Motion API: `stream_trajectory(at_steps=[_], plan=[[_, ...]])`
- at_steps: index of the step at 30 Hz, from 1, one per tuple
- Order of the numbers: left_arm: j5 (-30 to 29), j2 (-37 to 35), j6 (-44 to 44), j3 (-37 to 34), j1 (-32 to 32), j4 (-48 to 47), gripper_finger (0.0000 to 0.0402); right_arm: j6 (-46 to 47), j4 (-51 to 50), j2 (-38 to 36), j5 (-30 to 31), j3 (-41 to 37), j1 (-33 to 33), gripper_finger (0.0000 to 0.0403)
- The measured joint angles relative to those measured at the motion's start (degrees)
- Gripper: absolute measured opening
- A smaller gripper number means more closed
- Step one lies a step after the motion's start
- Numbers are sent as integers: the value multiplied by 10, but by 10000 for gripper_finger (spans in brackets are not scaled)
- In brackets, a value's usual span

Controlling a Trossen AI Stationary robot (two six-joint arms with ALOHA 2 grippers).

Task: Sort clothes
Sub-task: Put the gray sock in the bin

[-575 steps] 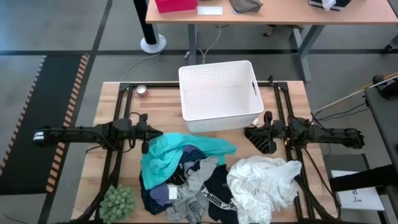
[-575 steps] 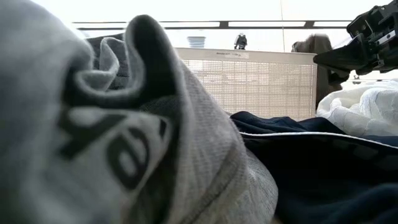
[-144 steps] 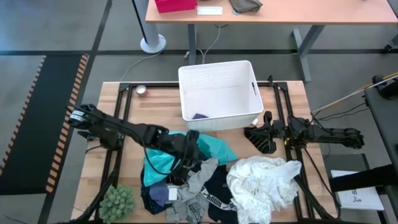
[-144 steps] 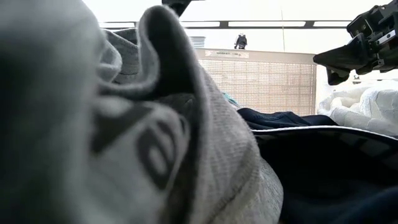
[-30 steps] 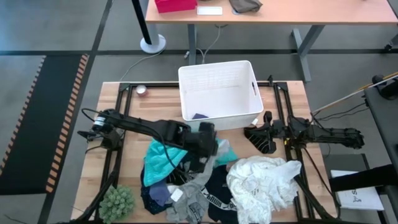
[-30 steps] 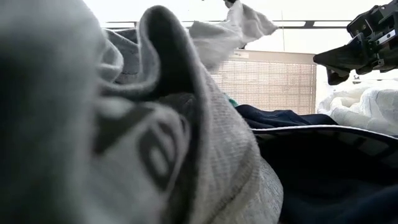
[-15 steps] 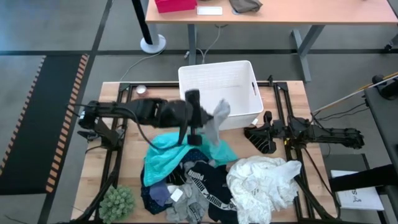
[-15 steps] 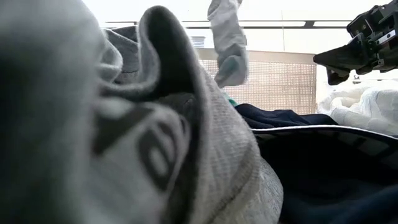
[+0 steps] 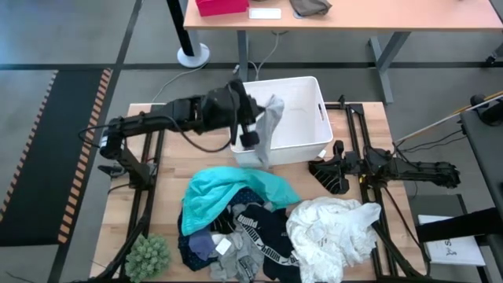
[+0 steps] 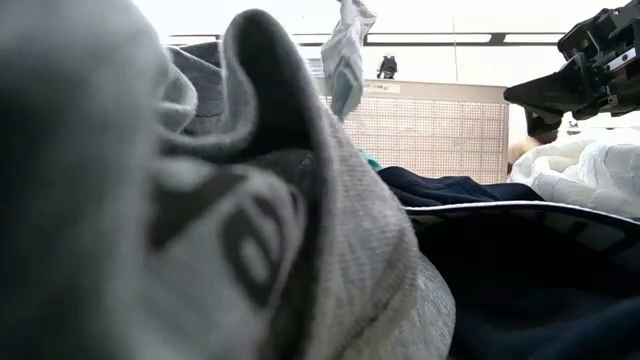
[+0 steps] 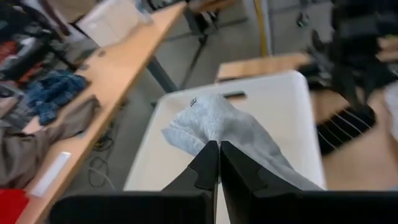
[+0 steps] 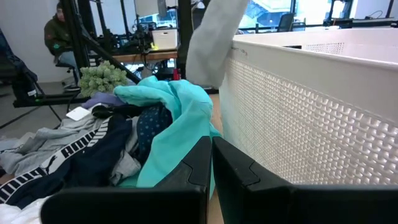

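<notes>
Worktop (image 9: 137, 189): wooden, lying below both tools and carrying the bin, the clothes and the plant.
White bin (image 9: 306, 98): sitting at the far middle of the worktop; the left tool is hanging over its near-left corner, and the right tool is lying just off its near-right corner.
Clothes pile (image 9: 251, 224): lying on the near side of the worktop, well apart from the left tool and just beside the right tool toward the centre.
White garment (image 9: 334, 228): bunched up on the worktop just in front of the right tool.
Teal garment (image 9: 216, 192): spreading over the far-left part of the pile, below and nearer than the left tool.
Black garment with white print (image 9: 263, 232): lying in the middle of the pile, between the teal and white pieces.
Grey garment (image 9: 236, 255): lying at the near edge of the pile, filling the foreground of the low view.
Grey sock (image 9: 269, 126): hanging limp from the left tool, dangling across the bin's near-left wall; in the left wrist view it is draping over the bin's rim.
Plant (image 9: 149, 253): standing at the near-left corner, far from both tools.
Left tool (image 9: 250, 130): fingers pressed together, pinching the top of the grey sock above the bin.
Right tool (image 9: 321, 171): fingers pressed together, holding nothing, resting low by the bin's near-right corner.
</notes>
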Motion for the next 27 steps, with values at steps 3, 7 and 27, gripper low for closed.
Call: stream_trajectory(at_steps=[3, 7, 27], plan=[[1, -2, 16, 1, 20, 39, 0, 0, 0, 0, 0, 0, 0, 0], [3, -6, 14, 2, 55, 73, 0, 0, 0, 0, 0, 0, 0, 0], [11, -5, -47, -214, 115, 164, 0, 0, 0, 0, 0, 0, 0, 0]])
